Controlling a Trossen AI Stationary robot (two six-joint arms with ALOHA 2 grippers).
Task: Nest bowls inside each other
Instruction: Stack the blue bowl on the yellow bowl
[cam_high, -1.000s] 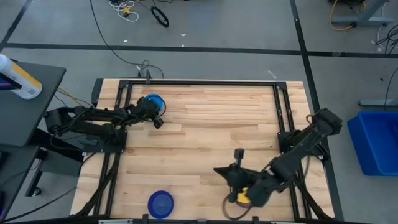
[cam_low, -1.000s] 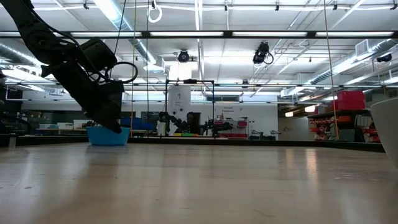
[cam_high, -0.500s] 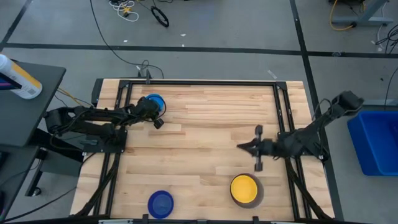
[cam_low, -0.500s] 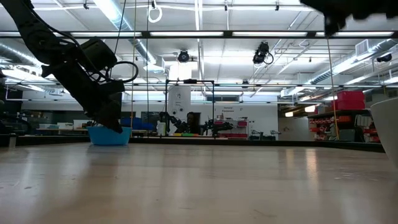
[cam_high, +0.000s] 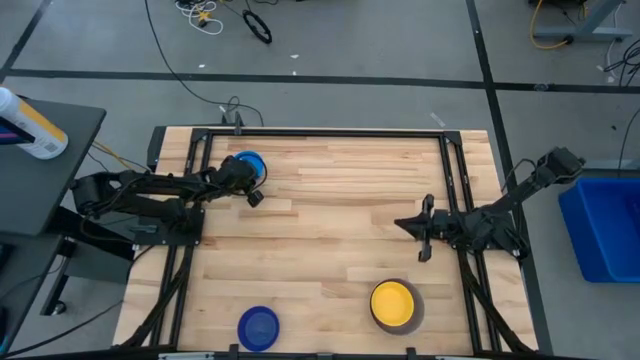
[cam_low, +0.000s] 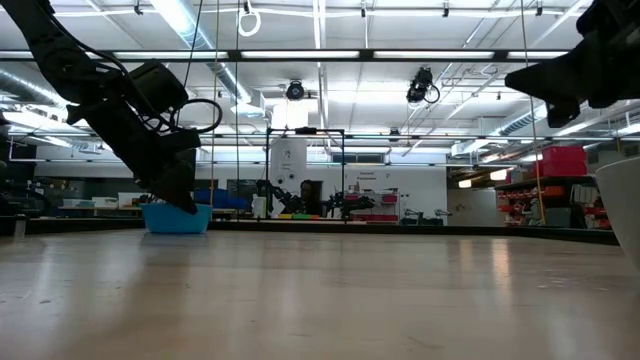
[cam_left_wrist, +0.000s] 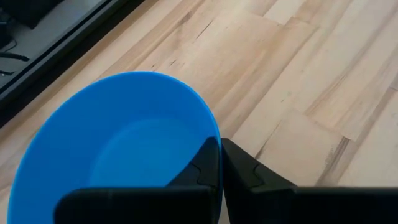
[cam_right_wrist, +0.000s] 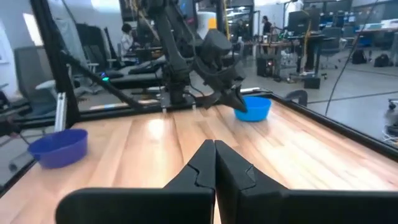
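A light blue bowl (cam_high: 246, 164) stands on its base at the table's far left, with my left gripper (cam_high: 250, 183) shut on its rim. A yellow bowl (cam_high: 391, 300) sits inside a grey bowl (cam_high: 416, 312) near the front right. A dark blue bowl (cam_high: 258, 326) rests at the front edge, left of centre. My right gripper (cam_high: 400, 222) hovers shut and empty over the table's right side, pointing level toward the left, above and beyond the yellow bowl. My left gripper pinches the light blue bowl's rim (cam_left_wrist: 210, 127) on the side toward the table's middle, one finger inside the bowl and one outside. The fingers slant down from the left. The bowl stands on the table (cam_low: 176, 218).
Black frame rails run along the table's far edge (cam_high: 320, 132) and both sides. A blue bin (cam_high: 605, 228) stands on the floor to the right. The wide wooden middle of the table (cam_high: 320, 220) lies between the bowls.
My right gripper has drawn back from over the yellow bowl toward the table's far and right edges, turning to point level. The yellow bowl stays in the grey one. The left gripper and the light blue bowl have kept still.
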